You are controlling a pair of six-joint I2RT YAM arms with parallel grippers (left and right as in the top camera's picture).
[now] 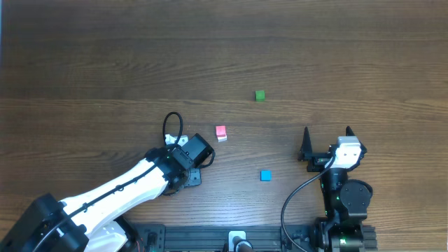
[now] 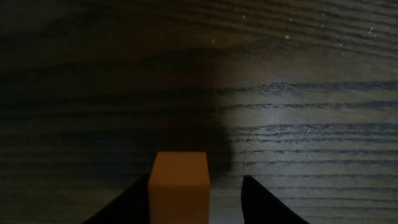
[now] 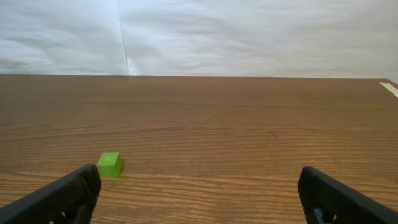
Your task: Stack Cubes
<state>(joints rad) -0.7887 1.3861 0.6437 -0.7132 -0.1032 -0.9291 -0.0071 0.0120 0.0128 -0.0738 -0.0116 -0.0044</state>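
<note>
An orange cube (image 2: 180, 186) rests on the wooden table between the fingers of my left gripper (image 2: 196, 183). It touches one finger, and a gap separates it from the other, so the gripper is open. In the top view my left gripper (image 1: 190, 168) points down left of centre and covers that cube. A pink cube (image 1: 221, 130) lies just right of it, with a white cube (image 1: 222, 138) showing at its near side, apparently stacked under it. A blue cube (image 1: 265, 175) and a green cube (image 1: 260, 95) lie farther right. My right gripper (image 1: 327, 145) is open and empty, with the green cube (image 3: 109, 164) ahead of it.
The wooden table (image 1: 105, 70) is bare beyond the cubes. A white backdrop (image 3: 249, 37) rises behind its far edge. A black cable (image 1: 171, 126) loops above my left wrist.
</note>
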